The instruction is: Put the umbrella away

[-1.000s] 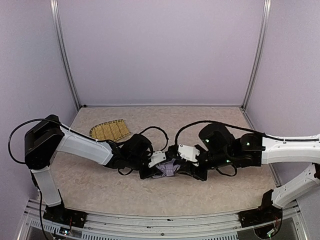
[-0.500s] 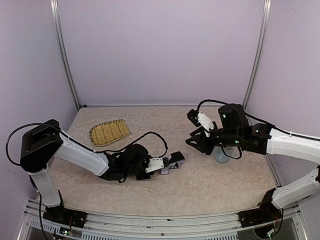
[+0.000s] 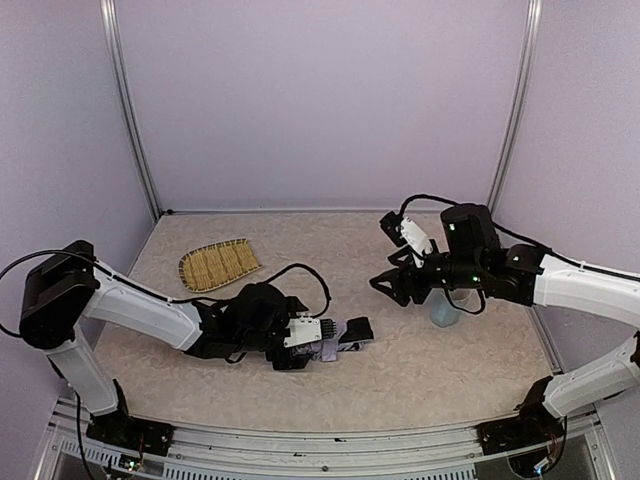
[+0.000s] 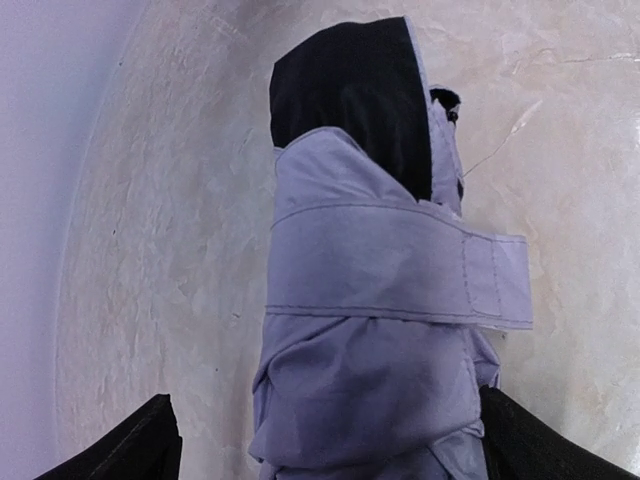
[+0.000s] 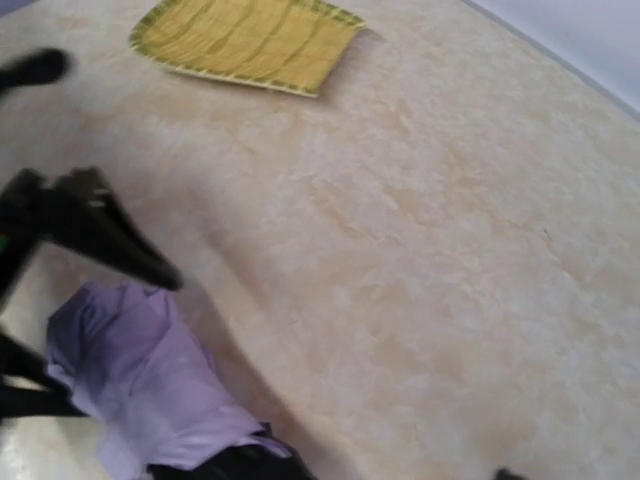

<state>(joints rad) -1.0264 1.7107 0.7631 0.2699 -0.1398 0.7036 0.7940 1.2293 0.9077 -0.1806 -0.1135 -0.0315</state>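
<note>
Close to the front edge of the worktop (image 3: 430, 375), about in the middle, the left pincer (image 3: 301, 363) lies low and is open around the folded umbrella (image 4: 370, 300). A strap is wrapped around the lavender fabric, and the black end points away from the wrist. Open worktop lies in front of it and to its right. Further back on the right, the right pincer (image 3: 388, 287) hangs above the worktop, released and holding nothing. A cup (image 3: 443, 312) stands just beside it, under the right arm. The tray (image 3: 219, 262) lies at the back left, well apart from the umbrella.
</note>
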